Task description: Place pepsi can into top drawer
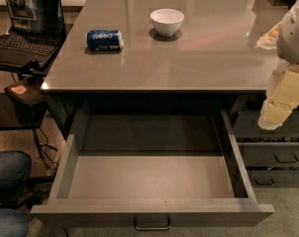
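Note:
The pepsi can (104, 40) lies on its side on the grey counter (188, 58), at the left, to the left of a white bowl. The top drawer (151, 181) is pulled wide open below the counter, its grey inside bare, its metal loop handle (152, 224) at the front. My gripper (276, 113) hangs at the right edge of the view, over the counter's front edge, far from the can. The arm's white and cream casing covers much of it.
A white bowl (167, 20) stands at the counter's middle back. A laptop (28, 26) sits on a stand at the left. Someone's knees in jeans (6, 181) are at the lower left. Dark drawers with black handles (277, 157) are at the right.

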Controlling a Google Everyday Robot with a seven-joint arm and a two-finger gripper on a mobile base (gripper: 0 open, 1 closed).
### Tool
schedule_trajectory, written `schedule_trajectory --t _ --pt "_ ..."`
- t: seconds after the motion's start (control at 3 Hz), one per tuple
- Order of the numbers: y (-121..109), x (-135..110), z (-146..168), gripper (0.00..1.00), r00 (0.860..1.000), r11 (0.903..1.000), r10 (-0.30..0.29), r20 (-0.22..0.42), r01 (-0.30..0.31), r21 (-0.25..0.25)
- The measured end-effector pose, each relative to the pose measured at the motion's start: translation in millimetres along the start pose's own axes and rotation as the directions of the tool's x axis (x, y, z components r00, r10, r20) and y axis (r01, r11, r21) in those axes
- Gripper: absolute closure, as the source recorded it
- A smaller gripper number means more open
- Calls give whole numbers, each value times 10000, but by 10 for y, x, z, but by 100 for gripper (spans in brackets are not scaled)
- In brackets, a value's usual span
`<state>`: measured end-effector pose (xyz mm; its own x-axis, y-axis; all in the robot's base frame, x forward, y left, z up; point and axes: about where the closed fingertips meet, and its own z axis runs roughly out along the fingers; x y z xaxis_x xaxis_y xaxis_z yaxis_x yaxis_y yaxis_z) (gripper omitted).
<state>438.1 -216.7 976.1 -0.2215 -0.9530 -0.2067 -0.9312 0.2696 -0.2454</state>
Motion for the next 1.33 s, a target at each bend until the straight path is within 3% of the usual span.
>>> schedule_trajectory --t 0.33,0.67,1.0,1.33 --pt "-349 -230 16 0 9996 9996 -110 266 103 271" --pt "-349 -230 16 0 9996 9996 -110 266 103 271" --pt "-367 -289 -5 0 9972 9990 -256 704 229 383" --pt "-622 -662 179 0 9747 9919 -1220 1875 1263 -109"
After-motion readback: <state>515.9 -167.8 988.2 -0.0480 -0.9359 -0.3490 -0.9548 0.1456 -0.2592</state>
